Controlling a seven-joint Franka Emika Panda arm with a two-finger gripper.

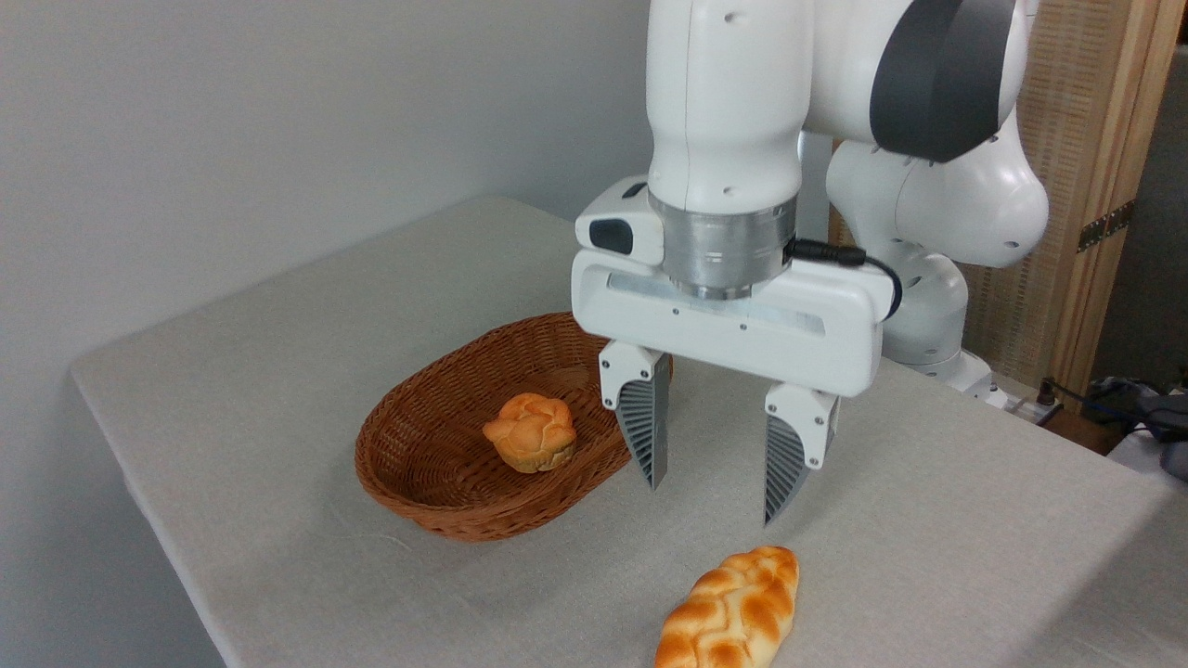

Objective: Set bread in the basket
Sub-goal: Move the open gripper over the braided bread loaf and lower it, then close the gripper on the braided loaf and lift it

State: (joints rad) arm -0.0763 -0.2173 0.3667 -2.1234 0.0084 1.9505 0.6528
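Bread [733, 612] lying loose on desk [928, 557], at five o'clock from basket [418, 445], well outside its rim. End effector [710, 506] just above loaf, at twelve o'clock, fingers spread apart, empty. Small round bun [529, 431] inside basket.

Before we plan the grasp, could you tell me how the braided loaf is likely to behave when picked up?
The braided loaf looks glossy, so the open claw might slip on it. It lies flat and elongated, so it probably won't roll. Its firm, moulded look suggests it stays stiff rather than sagging.
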